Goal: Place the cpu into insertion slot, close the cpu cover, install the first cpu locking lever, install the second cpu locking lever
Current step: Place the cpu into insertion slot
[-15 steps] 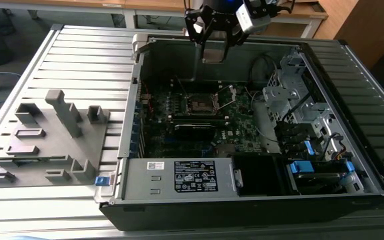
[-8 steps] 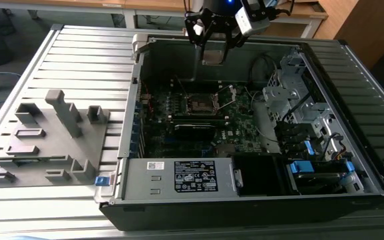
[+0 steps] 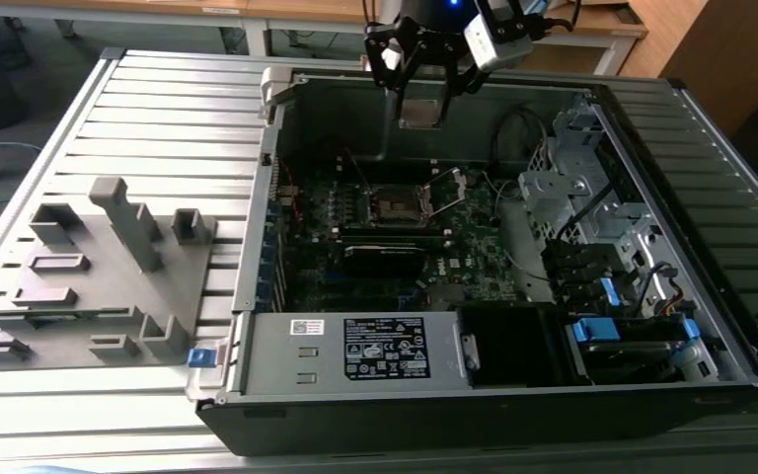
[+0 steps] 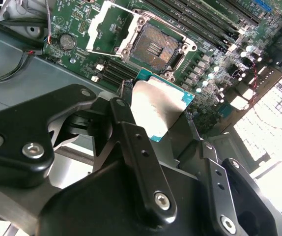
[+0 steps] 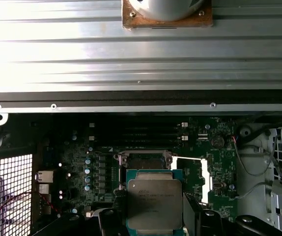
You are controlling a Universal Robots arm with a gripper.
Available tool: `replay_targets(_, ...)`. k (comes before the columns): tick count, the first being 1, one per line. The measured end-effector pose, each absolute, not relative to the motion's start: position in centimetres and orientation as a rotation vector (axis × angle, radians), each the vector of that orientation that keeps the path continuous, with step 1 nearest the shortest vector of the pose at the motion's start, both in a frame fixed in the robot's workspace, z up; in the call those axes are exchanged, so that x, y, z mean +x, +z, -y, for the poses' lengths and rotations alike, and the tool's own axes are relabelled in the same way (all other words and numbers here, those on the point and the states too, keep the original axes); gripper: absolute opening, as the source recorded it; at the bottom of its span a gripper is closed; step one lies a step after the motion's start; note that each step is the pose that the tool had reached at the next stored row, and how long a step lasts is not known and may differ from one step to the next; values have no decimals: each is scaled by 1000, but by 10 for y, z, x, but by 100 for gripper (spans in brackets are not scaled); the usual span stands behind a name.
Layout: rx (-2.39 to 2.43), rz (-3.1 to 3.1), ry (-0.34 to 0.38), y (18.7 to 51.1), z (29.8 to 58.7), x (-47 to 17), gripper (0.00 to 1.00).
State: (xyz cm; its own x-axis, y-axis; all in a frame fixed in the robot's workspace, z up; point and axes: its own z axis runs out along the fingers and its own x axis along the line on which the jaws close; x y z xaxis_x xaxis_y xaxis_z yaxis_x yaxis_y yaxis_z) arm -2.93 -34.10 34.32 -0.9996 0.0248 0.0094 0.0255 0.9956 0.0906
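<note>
Step 1 in hand: pincer (image 4: 158, 124) clamped on the cpu (image 4: 155, 105), held above the open insertion slot (image 4: 155, 49); seating demands square alignment.

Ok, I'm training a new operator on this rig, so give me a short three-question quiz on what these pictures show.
1. True or false: the claw is gripping the cpu above the motherboard.
2. The cpu cover is: A shut over the slot, B flipped open beside the slot, C held by the claw.
3. Fill the gap: the insertion slot is ____ (filled or empty).

Key: 1 true; 2 B; 3 empty.
</note>
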Motion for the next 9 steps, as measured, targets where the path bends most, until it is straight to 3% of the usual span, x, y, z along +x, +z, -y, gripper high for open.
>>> replay_targets(9, -39, 3130, -143, 340, 341, -29, 54)
